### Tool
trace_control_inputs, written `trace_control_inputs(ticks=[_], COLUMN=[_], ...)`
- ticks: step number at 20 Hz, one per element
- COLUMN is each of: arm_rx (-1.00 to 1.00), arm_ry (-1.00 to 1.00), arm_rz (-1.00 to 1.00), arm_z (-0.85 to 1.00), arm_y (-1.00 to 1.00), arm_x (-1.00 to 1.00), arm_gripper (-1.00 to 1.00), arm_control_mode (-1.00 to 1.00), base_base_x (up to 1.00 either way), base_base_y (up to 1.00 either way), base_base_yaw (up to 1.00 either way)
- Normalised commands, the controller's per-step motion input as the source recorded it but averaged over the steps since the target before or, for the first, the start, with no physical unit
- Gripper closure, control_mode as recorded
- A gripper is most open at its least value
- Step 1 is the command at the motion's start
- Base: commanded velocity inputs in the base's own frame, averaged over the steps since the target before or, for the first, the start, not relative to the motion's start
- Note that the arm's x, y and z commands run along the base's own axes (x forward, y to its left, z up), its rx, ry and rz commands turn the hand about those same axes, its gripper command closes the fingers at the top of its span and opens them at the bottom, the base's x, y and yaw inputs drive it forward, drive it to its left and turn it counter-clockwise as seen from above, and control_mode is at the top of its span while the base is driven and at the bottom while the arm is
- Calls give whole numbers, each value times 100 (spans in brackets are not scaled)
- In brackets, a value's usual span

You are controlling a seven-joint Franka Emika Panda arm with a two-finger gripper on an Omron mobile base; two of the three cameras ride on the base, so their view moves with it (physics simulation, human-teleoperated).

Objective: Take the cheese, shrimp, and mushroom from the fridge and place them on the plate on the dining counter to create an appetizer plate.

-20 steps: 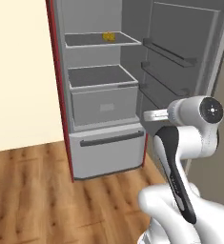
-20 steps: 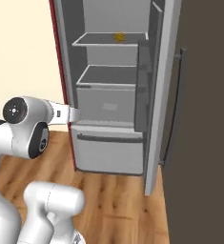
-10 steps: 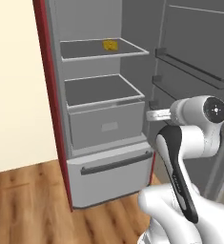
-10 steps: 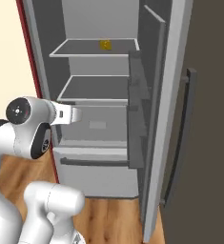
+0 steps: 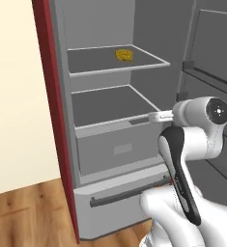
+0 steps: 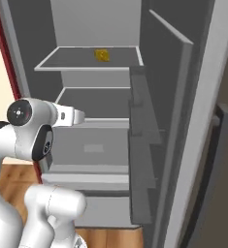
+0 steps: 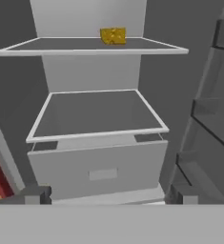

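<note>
Open fridge [image 5: 62,120] seen from the base and from the hand. We face its interior with the gripper [image 7: 104,193] at about the upper shelf's height, its two fingertips [image 7: 35,194] standing wide apart and holding nothing. The cheese [image 7: 113,35] lies toward the back of the upper shelf [image 7: 89,47], slightly right of centre; we see it also from the left base [image 5: 124,55] and from the right base [image 6: 102,55].

For the step in hand, reaching the cheese, we judge that the hand must mainly travel inward over the upper shelf. We would keep the jaws spread, clear the pale front rim of that shelf, and come in level so that the fingers straddle the wedge across its narrower faces before closing. The door shelves [image 6: 142,126] on the right stand close to the arm's path, so we would keep the approach toward the middle of the opening.

We find no shrimp or mushroom on the two shelves that show; they may perhaps sit in the drawer or higher up. The fridge top is cut off, but the cheese's holes show as darker spots.
</note>
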Motion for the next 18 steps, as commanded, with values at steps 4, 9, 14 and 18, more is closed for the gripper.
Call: trace_control_inputs(ticks=[4, 9, 14, 18], arm_rx=[0, 0, 0, 0], arm_ry=[0, 0, 0, 0], arm_rz=[0, 0, 0, 0], arm_z=[0, 0, 0, 0], arm_y=[0, 0, 0, -4], arm_x=[0, 0, 0, 4], arm_gripper=[-100, -100, -100, -100], arm_control_mode=[100, 100, 100, -100], base_base_x=[77, 95, 93, 25], base_base_y=[0, 0, 0, 0], base_base_yaw=[0, 0, 0, 0])
